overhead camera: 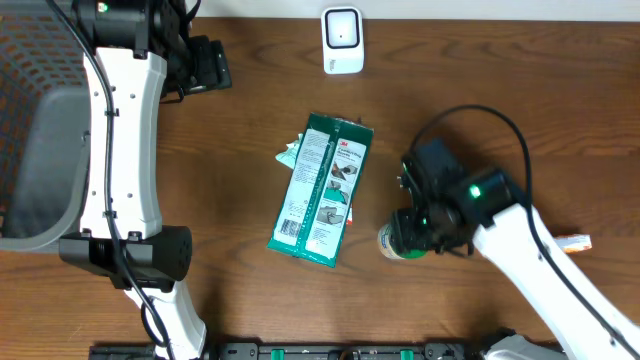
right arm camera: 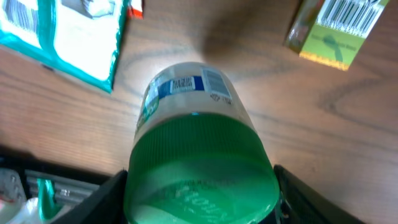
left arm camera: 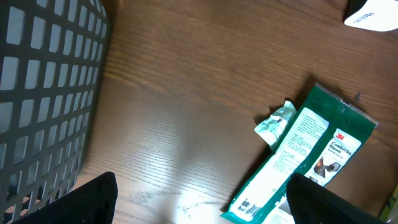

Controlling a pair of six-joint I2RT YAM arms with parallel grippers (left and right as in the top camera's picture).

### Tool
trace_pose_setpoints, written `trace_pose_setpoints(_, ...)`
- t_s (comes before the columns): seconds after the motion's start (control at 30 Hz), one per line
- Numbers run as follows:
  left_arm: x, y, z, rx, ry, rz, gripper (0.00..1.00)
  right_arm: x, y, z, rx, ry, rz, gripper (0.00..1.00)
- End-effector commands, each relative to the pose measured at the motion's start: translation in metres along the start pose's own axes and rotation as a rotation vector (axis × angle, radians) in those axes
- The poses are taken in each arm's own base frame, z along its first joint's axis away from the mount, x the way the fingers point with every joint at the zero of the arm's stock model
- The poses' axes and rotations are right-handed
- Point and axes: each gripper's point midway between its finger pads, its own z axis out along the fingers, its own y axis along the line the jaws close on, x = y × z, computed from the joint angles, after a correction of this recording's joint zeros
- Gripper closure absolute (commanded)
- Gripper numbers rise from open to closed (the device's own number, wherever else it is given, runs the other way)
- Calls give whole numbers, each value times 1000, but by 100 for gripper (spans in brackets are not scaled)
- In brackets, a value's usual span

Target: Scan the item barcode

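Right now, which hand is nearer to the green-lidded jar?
The right. The right hand sits around the jar; the left hand hangs far away, near the basket.

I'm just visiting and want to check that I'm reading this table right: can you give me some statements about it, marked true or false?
1. The green package lies mid-table with neither end effector touching it. True.
2. The right end effector holds the white scanner. False: it grips a jar; the scanner stands alone at the far edge.
3. The left end effector is open and empty. True.
4. The jar's lid is red. False: it is green.
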Motion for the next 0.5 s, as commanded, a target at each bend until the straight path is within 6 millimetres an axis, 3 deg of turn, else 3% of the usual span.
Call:
trace_pose_setpoints(0.0,1,1,-7,1,-13,-10,13,-13,6,8,-14,74,-36,59)
trace_pose_setpoints(0.3,1,1,-7,1,-13,-10,13,-27,4,49,39,153,-36,53)
trace_pose_setpoints(0.4,1,1,-7,1,-13,-10,13,-33,6,52,32,136,-38,30)
trace_pose_setpoints(0.43,1,1,-7,1,-13,-10,13,-34,6,52,30,131,-40,19)
trace_pose_setpoints(0.47,1,1,-7,1,-13,-10,13,-35,7,53,28,126,-43,2)
